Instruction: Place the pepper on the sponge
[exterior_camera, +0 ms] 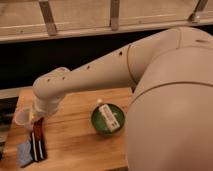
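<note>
My gripper hangs at the end of the white arm over the left part of the wooden table. It is shut on the pepper, a slim dark red chili that points down from the fingers. The pepper's tip is just above the top end of a black block with white stripes. The sponge, a small blue-grey pad, lies flat to the left of that block, lower left of the gripper. The arm's wrist hides most of the fingers.
A white cup stands right beside the gripper on its left. A green plate holding a white packet sits mid-table. My bulky arm body fills the right side. The table's left edge is close to the sponge.
</note>
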Robot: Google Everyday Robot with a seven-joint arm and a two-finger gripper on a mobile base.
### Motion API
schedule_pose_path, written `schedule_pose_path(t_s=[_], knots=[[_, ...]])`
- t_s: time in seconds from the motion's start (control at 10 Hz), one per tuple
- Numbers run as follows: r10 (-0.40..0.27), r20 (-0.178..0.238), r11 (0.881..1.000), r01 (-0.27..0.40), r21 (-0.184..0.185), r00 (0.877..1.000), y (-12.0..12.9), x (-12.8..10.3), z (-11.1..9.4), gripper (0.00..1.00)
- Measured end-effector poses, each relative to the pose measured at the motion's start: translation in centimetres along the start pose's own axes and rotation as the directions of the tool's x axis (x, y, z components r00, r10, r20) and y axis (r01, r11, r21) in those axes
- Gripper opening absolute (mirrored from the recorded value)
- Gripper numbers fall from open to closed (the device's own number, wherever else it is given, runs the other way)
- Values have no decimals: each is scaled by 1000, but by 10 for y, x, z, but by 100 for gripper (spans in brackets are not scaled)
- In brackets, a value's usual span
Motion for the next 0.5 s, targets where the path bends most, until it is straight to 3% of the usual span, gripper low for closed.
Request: schedule_pose_path(t_s=[0.3,0.5], knots=[[-7,-7,1000,7,-1,1000,2,0,2,0],[-51,-35,999,50,-21,998,17,-2,14,0]])
